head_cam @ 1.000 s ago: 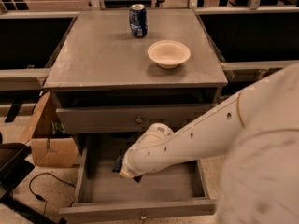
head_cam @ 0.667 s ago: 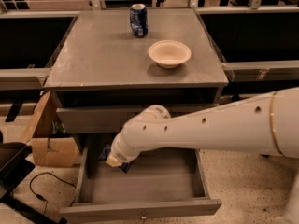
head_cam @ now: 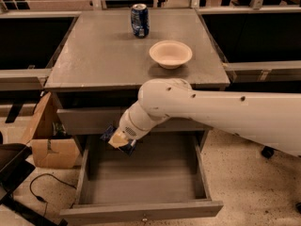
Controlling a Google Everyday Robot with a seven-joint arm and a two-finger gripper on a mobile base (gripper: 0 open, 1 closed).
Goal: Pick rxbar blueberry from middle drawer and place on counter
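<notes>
My gripper (head_cam: pixel 117 140) is at the end of the white arm, above the left rear of the open middle drawer (head_cam: pixel 141 182). It is shut on the rxbar blueberry (head_cam: pixel 123 147), a dark blue wrapper whose edges show around the fingers; the bar is lifted clear of the drawer floor, in front of the closed drawer above. The counter (head_cam: pixel 99 51) is the grey cabinet top just above and behind the gripper.
A blue soda can (head_cam: pixel 139 20) stands at the counter's back middle and a cream bowl (head_cam: pixel 170 54) sits to its right front. A cardboard box (head_cam: pixel 47 140) and black cables (head_cam: pixel 37 192) lie on the floor to the left of the cabinet.
The arm has risen and swung left out of the drawer, carrying the bar up from the drawer floor to the level of the drawer front above.
</notes>
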